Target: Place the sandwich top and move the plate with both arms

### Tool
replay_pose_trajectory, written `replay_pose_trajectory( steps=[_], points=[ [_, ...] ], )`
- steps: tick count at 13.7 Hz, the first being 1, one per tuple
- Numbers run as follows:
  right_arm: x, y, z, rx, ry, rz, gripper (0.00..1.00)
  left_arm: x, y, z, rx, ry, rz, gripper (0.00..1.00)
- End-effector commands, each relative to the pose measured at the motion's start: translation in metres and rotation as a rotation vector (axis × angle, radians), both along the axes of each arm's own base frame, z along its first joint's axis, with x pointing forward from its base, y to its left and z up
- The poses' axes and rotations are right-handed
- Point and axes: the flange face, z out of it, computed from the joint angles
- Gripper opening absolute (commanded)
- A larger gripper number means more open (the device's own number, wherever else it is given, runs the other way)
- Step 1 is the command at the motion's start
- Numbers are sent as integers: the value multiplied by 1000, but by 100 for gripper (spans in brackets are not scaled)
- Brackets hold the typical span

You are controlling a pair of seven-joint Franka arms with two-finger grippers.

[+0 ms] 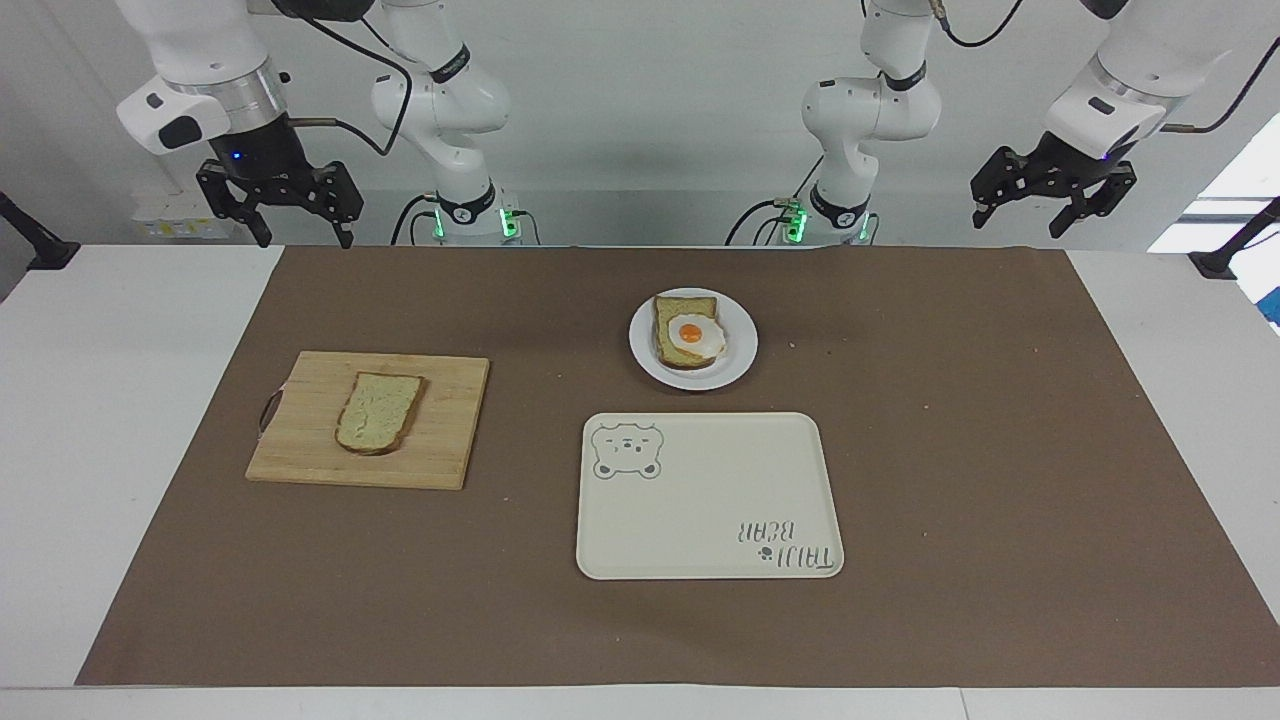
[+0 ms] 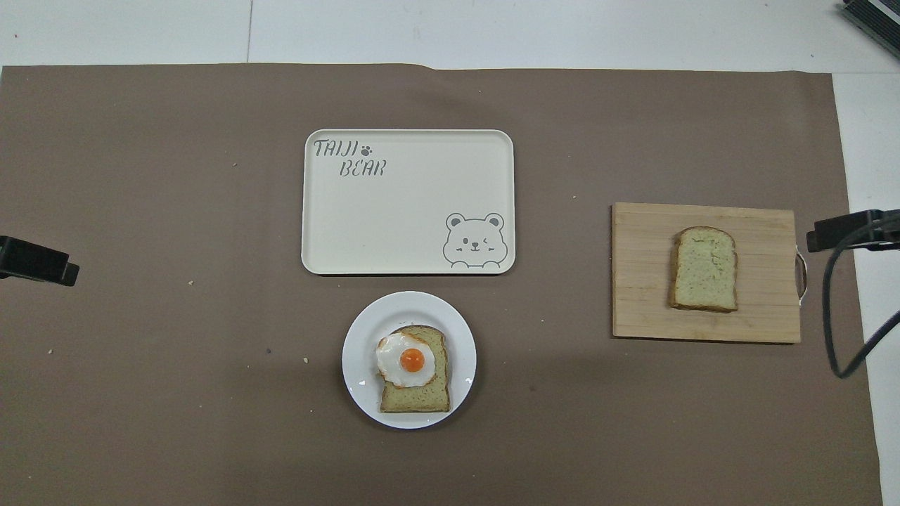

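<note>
The sandwich top [image 1: 378,412], a plain bread slice, lies on a wooden cutting board [image 1: 300,440] toward the right arm's end; it also shows in the overhead view [image 2: 704,269]. The small white plate [image 1: 738,362] holds a bread slice with a fried egg [image 1: 690,335]; the overhead view shows the plate [image 2: 360,344] too. My right gripper [image 1: 300,238] hangs open and empty in the air, over the table beside the board's handle [image 2: 844,230]. My left gripper [image 1: 1040,212] hangs open and empty over the mat's edge at the left arm's end [image 2: 35,260].
A cream rectangular tray with a bear drawing [image 1: 700,530] lies empty just farther from the robots than the plate. A brown mat [image 1: 950,450] covers the white table. A black cable [image 2: 837,309] hangs by the board's handle.
</note>
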Motion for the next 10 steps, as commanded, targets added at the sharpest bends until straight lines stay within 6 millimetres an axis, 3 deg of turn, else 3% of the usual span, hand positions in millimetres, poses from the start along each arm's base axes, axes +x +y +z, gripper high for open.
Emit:
replay_pose_trajectory(
  steps=[1, 10],
  points=[
    [-8, -4, 1, -4, 8, 15, 100, -2, 1, 9, 12, 3, 9, 100],
    [-8, -3, 1, -4, 10, 17, 100, -6, 3, 7, 7, 9, 10, 100]
  ],
)
